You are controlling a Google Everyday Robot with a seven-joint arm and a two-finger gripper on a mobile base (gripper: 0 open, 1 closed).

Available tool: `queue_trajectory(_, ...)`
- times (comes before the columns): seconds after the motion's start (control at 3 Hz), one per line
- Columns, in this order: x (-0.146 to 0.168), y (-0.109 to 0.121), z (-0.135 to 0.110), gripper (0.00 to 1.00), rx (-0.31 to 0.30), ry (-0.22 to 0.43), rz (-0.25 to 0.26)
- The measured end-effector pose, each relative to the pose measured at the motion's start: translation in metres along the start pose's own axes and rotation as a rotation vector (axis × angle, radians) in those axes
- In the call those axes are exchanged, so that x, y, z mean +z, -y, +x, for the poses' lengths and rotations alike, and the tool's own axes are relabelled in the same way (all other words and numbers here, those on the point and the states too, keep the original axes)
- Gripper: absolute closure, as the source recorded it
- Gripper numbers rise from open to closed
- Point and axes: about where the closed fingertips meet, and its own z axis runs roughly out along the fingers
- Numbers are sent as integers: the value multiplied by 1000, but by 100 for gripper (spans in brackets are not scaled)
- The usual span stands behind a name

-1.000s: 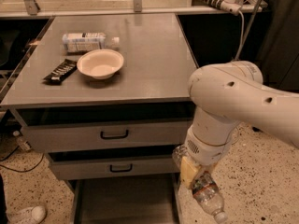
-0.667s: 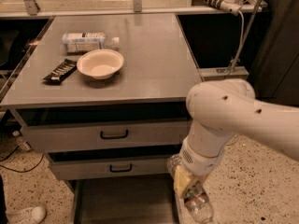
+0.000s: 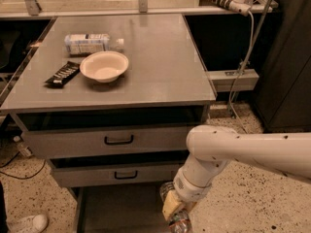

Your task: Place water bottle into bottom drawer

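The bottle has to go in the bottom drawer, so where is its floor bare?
The bottom drawer floor is bare from its left rail to the gripper, which holds the water bottle at its right side, the only crowded spot.

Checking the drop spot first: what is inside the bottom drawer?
The visible part of the bottom drawer shows only bare dark floor. Its right side is covered by the gripper, low at the drawer's right, jaws shut on the water bottle, so anything there cannot be seen.
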Motion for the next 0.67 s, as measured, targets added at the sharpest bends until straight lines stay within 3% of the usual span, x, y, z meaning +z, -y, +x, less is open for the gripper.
queue_trajectory(0.33, 1, 0, 0, 100, 0, 0, -1)
queue_trajectory(0.67, 26, -1, -7, 100, 25, 28, -47)
